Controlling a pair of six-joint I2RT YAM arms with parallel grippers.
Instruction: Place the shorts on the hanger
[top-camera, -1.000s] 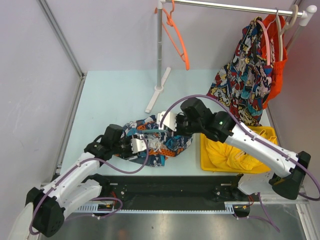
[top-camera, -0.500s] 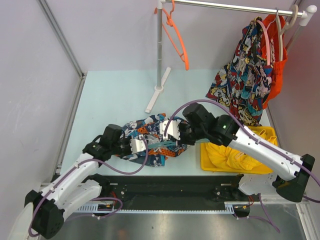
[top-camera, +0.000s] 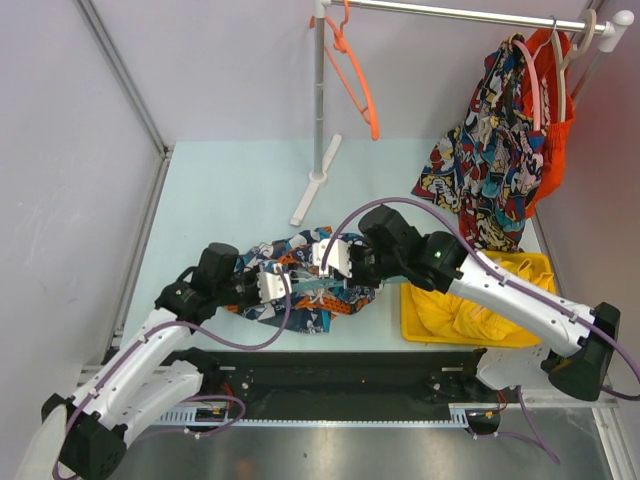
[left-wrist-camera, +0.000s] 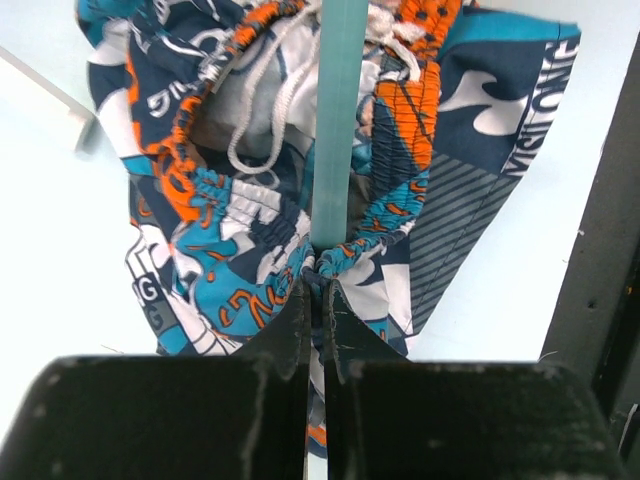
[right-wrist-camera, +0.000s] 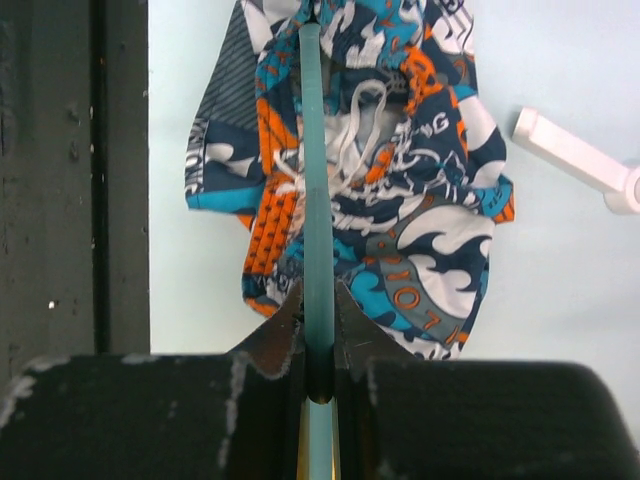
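Moved: left tool (left-wrist-camera: 316, 300) has snapped together within the last second, and my left arm has drawn slightly away from the tray (top-camera: 404, 325). The right tool (right-wrist-camera: 318, 312) has moved the hanger (right-wrist-camera: 311, 180) a little toward the front, over the shorts (left-wrist-camera: 235, 270).
Left tool: together, pinching a fold of the elastic waistband right where the hanger bar meets it.
Right tool: clamped on the hanger's bar, which runs out from my jaws across the shorts.
Shorts: bunched on the surface (top-camera: 230, 190) just beside the tray, on my left arm's side of it, with the drawstring loose in the open waist.
Hanger: held up above the shorts, beside the tray. I cannot tell whether the bar sits inside the waist.
Meaning: I now hold both things at once, so I judge the threading step can begin. The shorts are not yet hung.
Next: probably draw the waistband along the bar while the hanger is held steady. So thin a pinch could slip.
Count, shorts: one task pair, plus one pair of comic shorts (top-camera: 485, 170) hanging beyond the tray.
Count, hangers: at least four. The teal one is in my grip, the orange hanger (top-camera: 358, 85) is on the rail (top-camera: 470, 14), the pink hanger (top-camera: 546, 100) carries the comic shorts, and a pale one is at the rail's right end.
Count, other: one yellow garment (top-camera: 450, 300) in the tray, one rail.
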